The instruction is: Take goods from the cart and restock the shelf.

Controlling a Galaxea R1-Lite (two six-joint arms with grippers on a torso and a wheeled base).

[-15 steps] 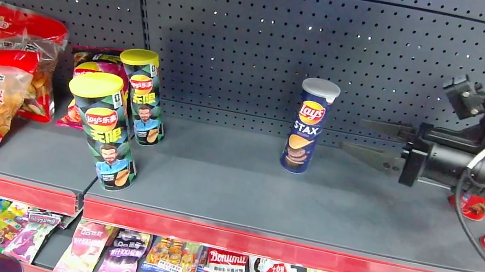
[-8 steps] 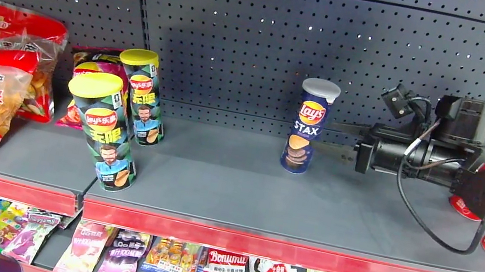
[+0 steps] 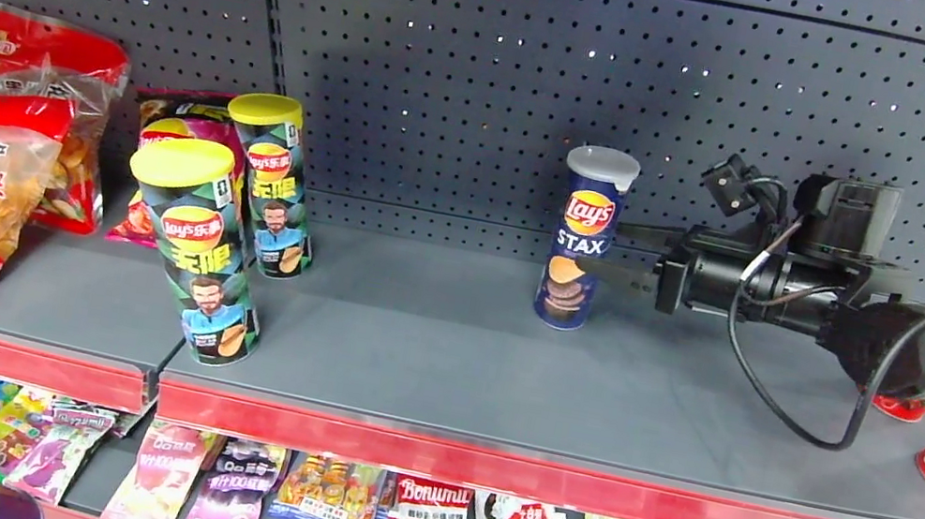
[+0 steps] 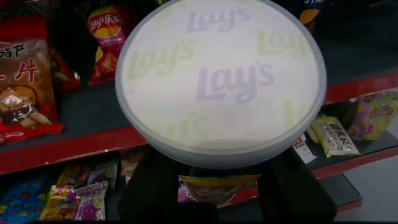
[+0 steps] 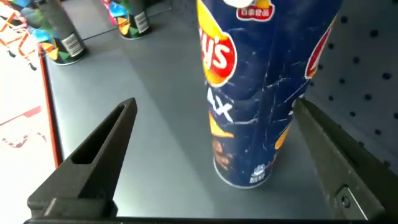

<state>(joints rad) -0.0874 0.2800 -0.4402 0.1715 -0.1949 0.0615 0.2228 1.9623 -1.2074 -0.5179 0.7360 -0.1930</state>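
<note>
Head view: the blue can (image 3: 572, 288) is standing upright on the shelf (image 3: 429, 339). The right gripper (image 3: 603, 246) is sitting at the can's right side with jaws spread wide, one finger in front of the can and one behind, gripping nothing. Right wrist view: the blue can (image 5: 249, 93) is lying off-centre in the right gripper (image 5: 212, 106), close against one finger, so an uneven closure or sideways pull is risking a tip-over. Left wrist view: the left gripper (image 4: 221, 186) is clamping a second can (image 4: 221, 81) below its lid, and a slackening grip is risking a drop.
</note>
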